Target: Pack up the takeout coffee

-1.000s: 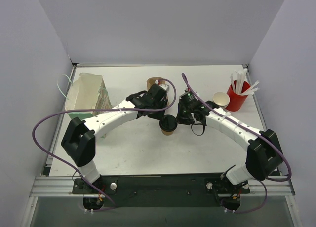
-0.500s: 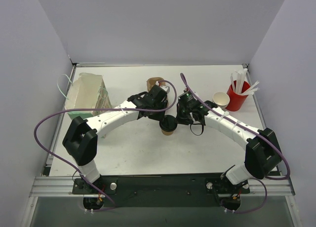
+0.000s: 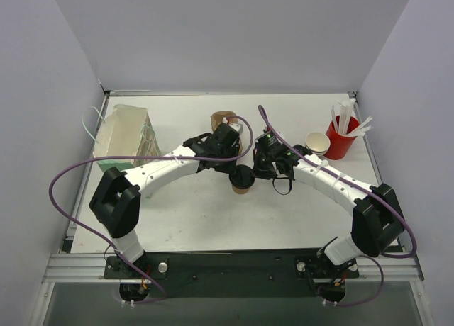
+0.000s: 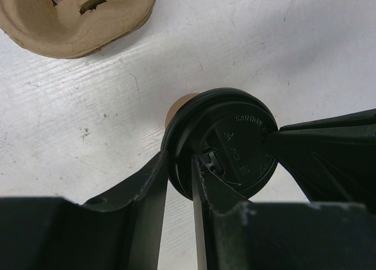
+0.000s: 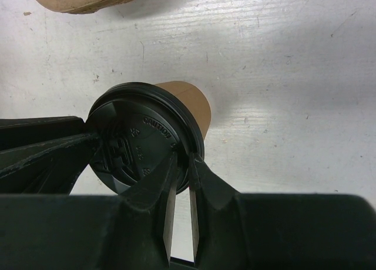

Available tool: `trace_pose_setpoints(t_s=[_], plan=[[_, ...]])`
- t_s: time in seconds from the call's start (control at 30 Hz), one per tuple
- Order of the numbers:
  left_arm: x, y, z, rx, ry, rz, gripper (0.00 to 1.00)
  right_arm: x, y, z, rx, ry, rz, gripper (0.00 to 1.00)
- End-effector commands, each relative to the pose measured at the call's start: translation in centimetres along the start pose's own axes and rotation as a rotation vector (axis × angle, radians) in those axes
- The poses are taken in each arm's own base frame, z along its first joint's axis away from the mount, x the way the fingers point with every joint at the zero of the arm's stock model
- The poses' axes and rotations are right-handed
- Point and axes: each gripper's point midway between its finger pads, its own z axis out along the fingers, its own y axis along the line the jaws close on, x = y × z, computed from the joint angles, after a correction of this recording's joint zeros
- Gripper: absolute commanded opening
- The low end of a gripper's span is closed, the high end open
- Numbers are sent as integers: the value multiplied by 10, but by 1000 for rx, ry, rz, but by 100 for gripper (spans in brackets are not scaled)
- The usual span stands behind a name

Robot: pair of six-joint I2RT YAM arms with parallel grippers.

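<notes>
Both arms reach in from the near edge and bend toward the middle. The left arm (image 3: 159, 169) slants up to the right and the right arm (image 3: 333, 181) up to the left, so their black wrists nearly meet, tipped downward. The left gripper (image 4: 179, 171) pinches the lid rim of the takeout coffee (image 4: 235, 141), its jaws standing narrow, with one finger outside the rim and one on top of the lid. The right gripper (image 5: 183, 167) pinches the opposite side of that rim the same way — jaws almost together, one finger outside and one on the lid.
</notes>
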Motion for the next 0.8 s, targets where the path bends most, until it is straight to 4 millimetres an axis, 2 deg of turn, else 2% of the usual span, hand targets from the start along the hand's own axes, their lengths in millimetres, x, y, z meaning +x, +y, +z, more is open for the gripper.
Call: trace_pose_setpoints(t_s=[0.0, 0.47, 0.77], plan=[[15, 10, 8, -32, 32, -12, 33, 3, -1, 4, 31, 11, -6, 10], [35, 18, 18, -48, 58, -45, 33, 7, 2, 8, 34, 23, -18, 11], [30, 16, 17, -42, 40, -45, 33, 14, -6, 12, 58, 13, -22, 11]])
